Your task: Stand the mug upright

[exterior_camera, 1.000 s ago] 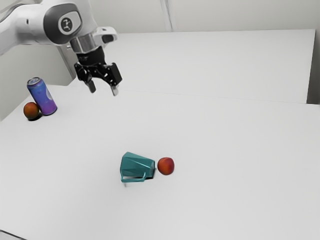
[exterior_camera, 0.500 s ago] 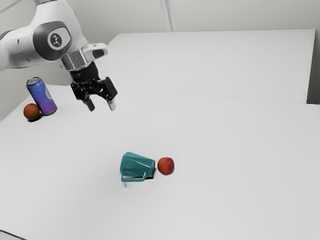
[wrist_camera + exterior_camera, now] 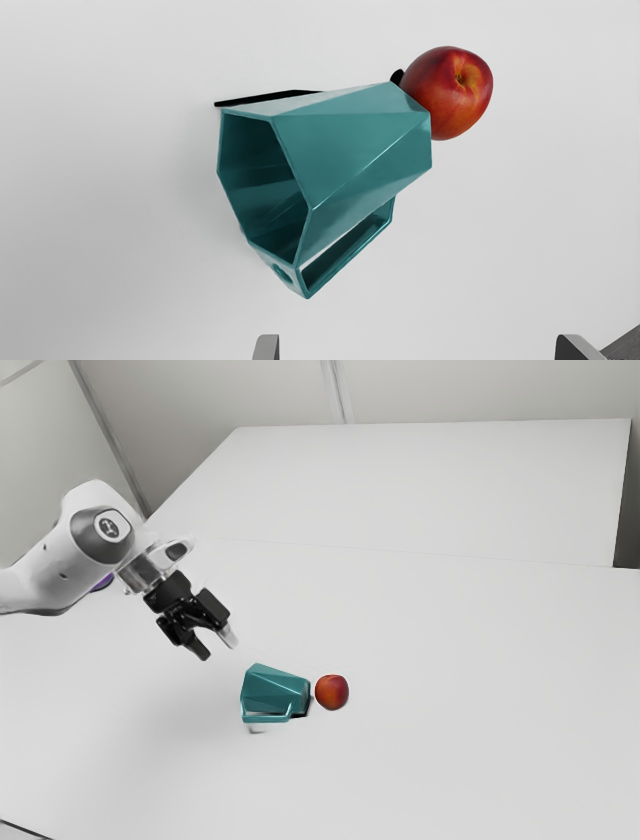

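because the mug [image 3: 272, 692] lies on its side on the desk [image 3: 450, 690], its long axis running from the mouth [image 3: 262, 185], on the jaws' side, to the base [image 3: 306, 697] at the exterior view's right, the next move probably calls for bringing the released, widely parted jaws down and over to it, then tipping it mouth up. just beyond the base sits a peach [image 3: 332, 692], easily nudged, while past the handle [image 3: 268, 719] the desk stretches on, giving more room to swing.
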Action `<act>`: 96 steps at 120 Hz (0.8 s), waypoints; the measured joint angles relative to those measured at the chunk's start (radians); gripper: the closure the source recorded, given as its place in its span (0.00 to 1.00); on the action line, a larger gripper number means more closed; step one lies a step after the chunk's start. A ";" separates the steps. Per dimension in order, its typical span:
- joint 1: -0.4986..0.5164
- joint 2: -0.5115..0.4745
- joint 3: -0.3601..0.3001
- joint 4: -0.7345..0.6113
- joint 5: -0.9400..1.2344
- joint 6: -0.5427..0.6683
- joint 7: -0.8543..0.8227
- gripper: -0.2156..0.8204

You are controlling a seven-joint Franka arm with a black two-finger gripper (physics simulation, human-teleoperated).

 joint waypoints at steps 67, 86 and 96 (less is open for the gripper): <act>0.045 0.172 0.001 -0.021 -0.187 0.093 0.388 0.21; 0.050 0.200 0.000 -0.024 -0.261 0.135 0.458 0.21; 0.048 0.219 -0.005 -0.025 -0.284 0.134 0.487 0.21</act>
